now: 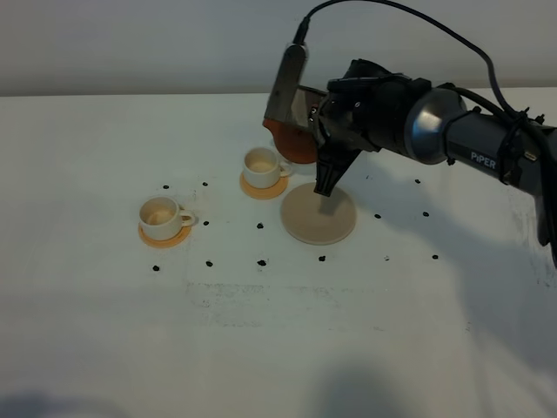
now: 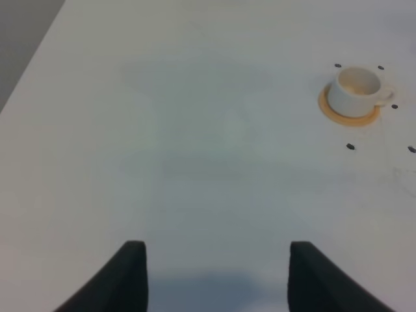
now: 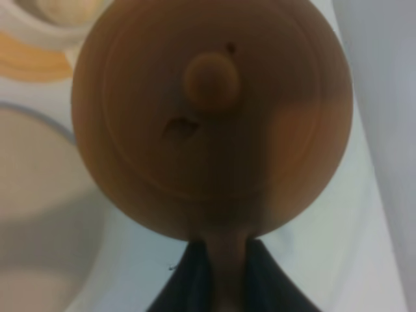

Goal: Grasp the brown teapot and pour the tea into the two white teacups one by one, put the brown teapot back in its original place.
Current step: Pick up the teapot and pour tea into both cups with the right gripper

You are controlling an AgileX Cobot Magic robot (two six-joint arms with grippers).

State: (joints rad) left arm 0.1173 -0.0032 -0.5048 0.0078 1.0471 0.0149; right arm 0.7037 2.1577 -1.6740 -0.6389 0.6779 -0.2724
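White table (image 1: 365,348): teapot (image 1: 294,148) hangs just beside the farther cup (image 1: 260,163).

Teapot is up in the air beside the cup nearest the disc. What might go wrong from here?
1. The right gripper pinches only the thin handle of the brown teapot; once tilted, the pot might twist or slip.
2. Nothing holds the lid; it may drop out during pouring.
3. The nearest teacup is small and close by the pot; a misaimed spout may spill, or the body may nudge it off its coaster.
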